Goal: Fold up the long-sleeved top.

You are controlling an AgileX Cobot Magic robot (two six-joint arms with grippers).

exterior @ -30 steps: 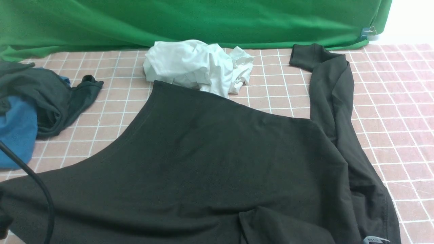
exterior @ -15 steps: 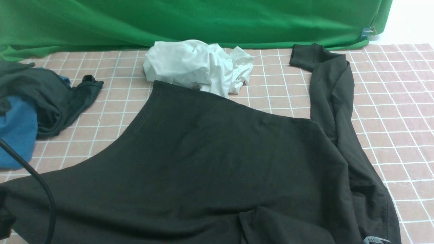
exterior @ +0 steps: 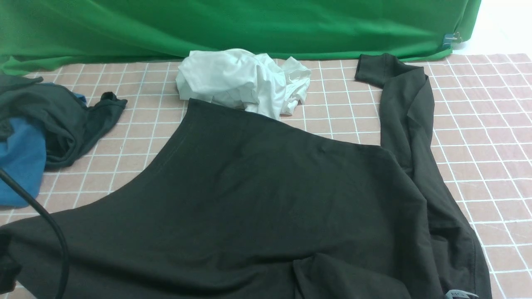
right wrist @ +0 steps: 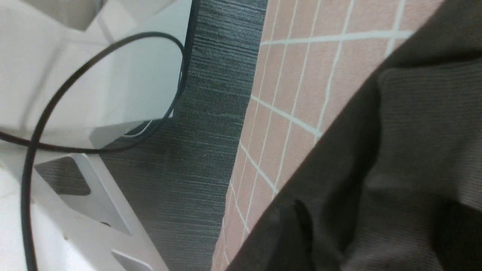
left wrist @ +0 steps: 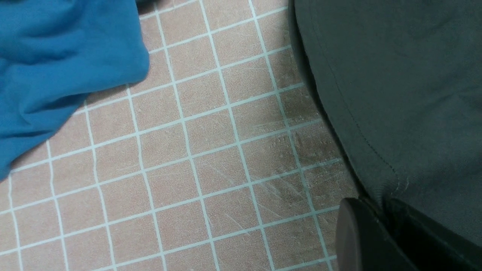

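Observation:
The long-sleeved top (exterior: 266, 187) lies spread over the near half of the checked table, black-brown, with one sleeve (exterior: 405, 108) stretched toward the back right. My left gripper shows in part at the near left edge of the front view. In the left wrist view my left gripper (left wrist: 380, 226) is shut on the stitched hem of the top (left wrist: 395, 75) at its edge. In the right wrist view the dark fingers (right wrist: 297, 233) of my right gripper (right wrist: 376, 237) stand wide apart, open, with the ribbed knit of the top (right wrist: 421, 131) between and under them near the table's edge.
A crumpled white garment (exterior: 241, 79) touches the top's far corner. A blue shirt (exterior: 20, 162) and a dark greenish-grey garment (exterior: 62, 116) are piled at the left. A green cloth (exterior: 208, 25) closes the back. A black cable (exterior: 50, 232) loops at the near left.
The top's near left corner has drawn slightly inward from the picture's left edge. The rest of the cloth lies as before.

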